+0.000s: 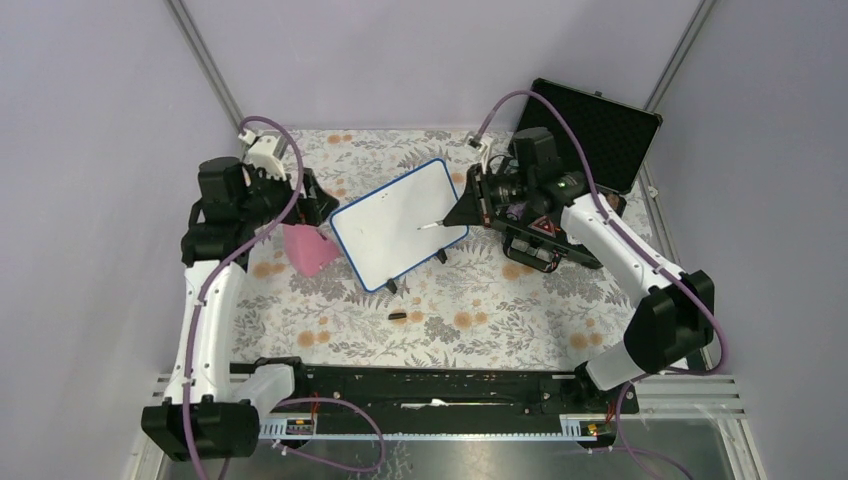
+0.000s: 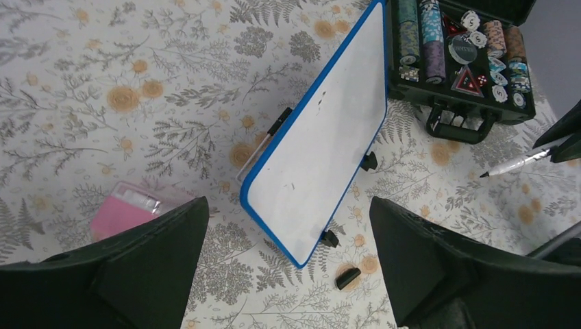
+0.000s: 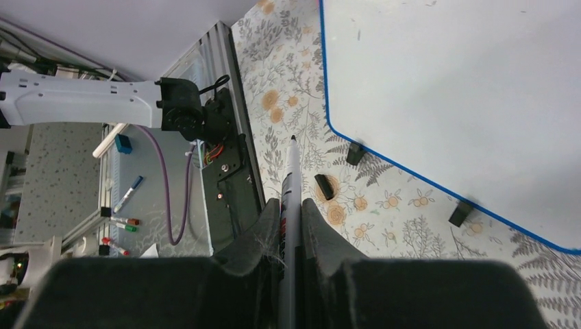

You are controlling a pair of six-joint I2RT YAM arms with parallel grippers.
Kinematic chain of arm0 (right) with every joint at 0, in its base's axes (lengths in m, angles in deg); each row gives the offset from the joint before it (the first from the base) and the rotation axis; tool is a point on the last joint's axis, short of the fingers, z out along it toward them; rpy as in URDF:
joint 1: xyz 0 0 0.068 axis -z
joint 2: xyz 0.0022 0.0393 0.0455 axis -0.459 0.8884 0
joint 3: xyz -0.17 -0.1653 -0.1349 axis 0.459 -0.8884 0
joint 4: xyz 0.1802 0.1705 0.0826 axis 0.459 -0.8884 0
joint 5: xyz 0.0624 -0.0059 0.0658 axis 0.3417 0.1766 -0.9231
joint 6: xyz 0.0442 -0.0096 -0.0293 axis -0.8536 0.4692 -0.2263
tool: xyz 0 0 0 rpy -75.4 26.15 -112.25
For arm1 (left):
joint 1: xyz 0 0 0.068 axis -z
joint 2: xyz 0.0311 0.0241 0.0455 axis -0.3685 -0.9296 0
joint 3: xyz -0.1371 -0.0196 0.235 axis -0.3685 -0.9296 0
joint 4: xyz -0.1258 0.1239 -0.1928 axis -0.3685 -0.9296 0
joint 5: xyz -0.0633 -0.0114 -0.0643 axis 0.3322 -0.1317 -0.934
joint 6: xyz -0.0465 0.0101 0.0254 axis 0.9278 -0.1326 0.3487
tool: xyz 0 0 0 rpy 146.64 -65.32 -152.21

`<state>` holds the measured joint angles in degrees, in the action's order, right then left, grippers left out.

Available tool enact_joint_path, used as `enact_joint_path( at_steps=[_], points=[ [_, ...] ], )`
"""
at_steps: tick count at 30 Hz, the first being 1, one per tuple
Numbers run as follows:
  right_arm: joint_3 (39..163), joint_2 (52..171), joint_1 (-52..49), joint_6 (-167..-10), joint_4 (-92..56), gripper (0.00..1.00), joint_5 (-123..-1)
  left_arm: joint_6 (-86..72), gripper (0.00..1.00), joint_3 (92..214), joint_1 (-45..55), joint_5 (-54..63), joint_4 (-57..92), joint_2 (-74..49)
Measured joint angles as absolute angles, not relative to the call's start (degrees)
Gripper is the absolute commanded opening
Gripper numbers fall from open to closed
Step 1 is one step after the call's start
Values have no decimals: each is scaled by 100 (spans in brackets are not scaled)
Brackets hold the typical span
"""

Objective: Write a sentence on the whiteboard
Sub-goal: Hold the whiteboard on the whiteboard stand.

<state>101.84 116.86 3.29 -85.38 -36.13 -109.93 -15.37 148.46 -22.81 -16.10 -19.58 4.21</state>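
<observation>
— Looking for the whiteboard (image 1: 400, 222)? Sitting in the middle of the flowery table (image 1: 300, 320), between the two arms, propped up on little black feet and turned at a slant.

— Found. Any writing on it?

— None to see. Just white, with a few tiny specks. So, most likely the very start of the writing step.

— And the right gripper (image 3: 291, 205)?

— Squeezed tight on a marker (image 3: 288, 192), dark tip poking out in front.

— Touching the board?

— Hard to say. From above, looks like hanging over the right half of the board. From both wrist views, looks off to the side, near the blue edge and up in the air. Probably not touching yet.

— And the left gripper (image 2: 288, 205)?

— Wide open, holding nothing, hovering by the left end of the board, close to a pink thing (image 2: 130, 205).

— Anything else around?

— A black case (image 2: 459, 55) full of chips just past the far end of the board. Also a small black bit (image 2: 348, 277) lying loose on the table beside one foot. Maybe a cap, maybe a clip, too small to tell.

— Next move, then?

— Most likely: bring the marker tip over the white part, to the spot for the first letter, then lower gently till just touching. Press softly, or risk tipping the board on those little feet. Maybe steady the blue frame with the open claw to stop any sliding.
</observation>
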Motion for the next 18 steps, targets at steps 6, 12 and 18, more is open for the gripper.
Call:
enact_joint_path(
  at_steps=[6, 12, 18],
  points=[
    [10298, 11940, 6, -8398, -3598, 0, -11013, -2055, 95, 14765, -3140, -2731, -2463, -156],
    [10298, 11973, -21, -8324, -3600, 0, -11072, -2769, 86, 14472, -3171, -3083, -2675, -506],
    [10298, 11973, -23, -8289, -3602, 0, -11218, -3276, 76, 15294, -3129, -3337, -2675, -1442]
  ],
)
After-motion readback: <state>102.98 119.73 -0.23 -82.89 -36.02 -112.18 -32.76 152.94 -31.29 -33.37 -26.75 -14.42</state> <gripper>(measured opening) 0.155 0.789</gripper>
